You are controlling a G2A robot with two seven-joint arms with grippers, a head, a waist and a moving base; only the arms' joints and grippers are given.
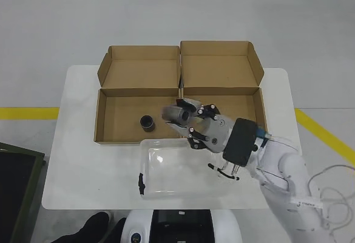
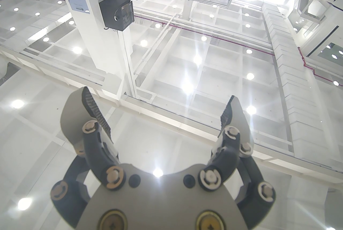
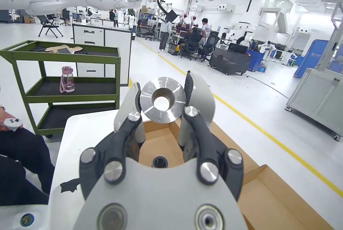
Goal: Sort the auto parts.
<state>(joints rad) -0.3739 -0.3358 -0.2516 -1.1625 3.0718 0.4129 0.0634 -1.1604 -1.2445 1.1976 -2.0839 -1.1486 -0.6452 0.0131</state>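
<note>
**White worktable in a factory hall: auto-parts sorting station**

White table, rounded corners, grey floor around it.

1. Clear plastic bin, at the table's near edge; a scrap of black tape sits on its left rim.
2. Right gripper, reaching in from the near right across the bin's far rim. Its fingers are clamped on the two sides of a silver metal ring.
3. Silver metal ring, thick, machined, with a round centre bore. It is held off the surface above the right end of the left cardboard box, close to the wall shared with the right box. It shows in the top view as a dark grey cylinder on its side.
4. Left cardboard box, lid flap folded back and standing open. It holds one black cylindrical part, upright on the box floor, well to the left of the held ring. The right wrist view shows this part below the gripper.
5. Right cardboard box, touching the left box side by side, lid also folded back.
6. Left gripper, pointed up at the ceiling lights, jaws spread wide with nothing between them.
7. Green shelf cart, on the floor to the table's left, with a pink water bottle on its middle shelf.
8. Yellow floor line, running past the table on both sides.
</note>
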